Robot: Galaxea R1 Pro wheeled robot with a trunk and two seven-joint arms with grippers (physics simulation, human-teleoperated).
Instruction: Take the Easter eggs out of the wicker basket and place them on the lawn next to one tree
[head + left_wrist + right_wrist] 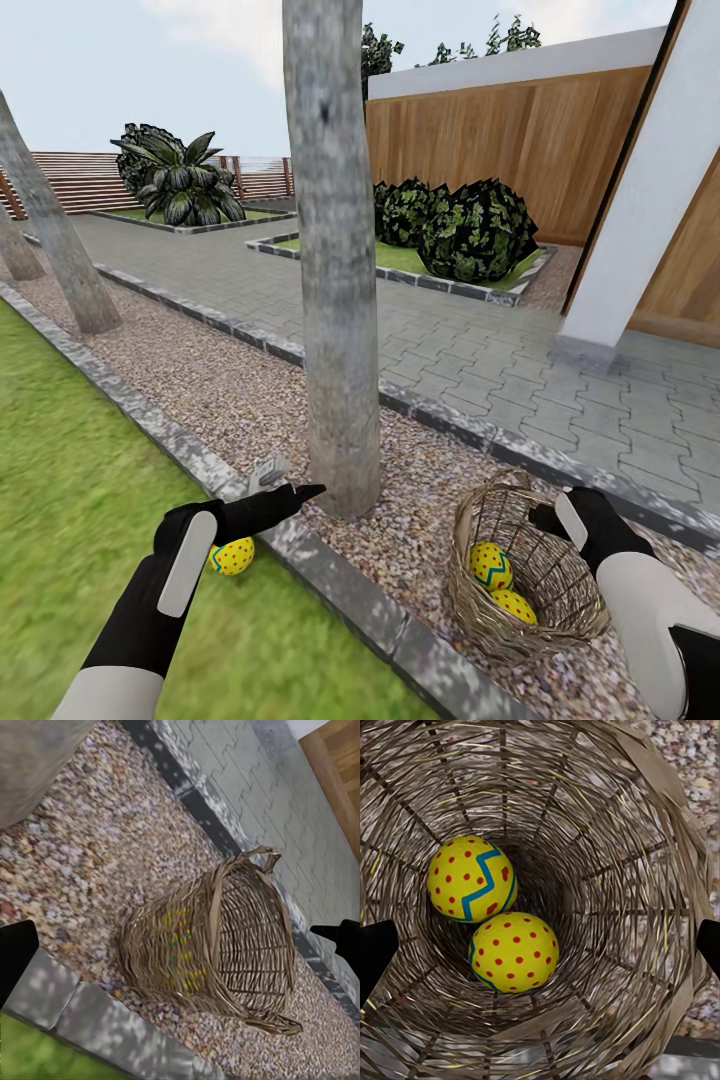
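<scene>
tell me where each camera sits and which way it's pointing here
Head view: on the robot's head, looking forward and down at the tree, with both arms, the left gripper and the right gripper visible.
Left wrist view: near the left gripper, looking across gravel at the wicker basket; dark fingertips at the edges.
Right wrist view: near the right gripper, looking into the basket at two eggs.
All three share the basket.

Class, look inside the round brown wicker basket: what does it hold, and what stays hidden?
Inside the round brown wicker basket lie two yellow eggs with red dots, one upper and one lower, touching. The basket floor beneath them is covered, as are their undersides.
</scene>
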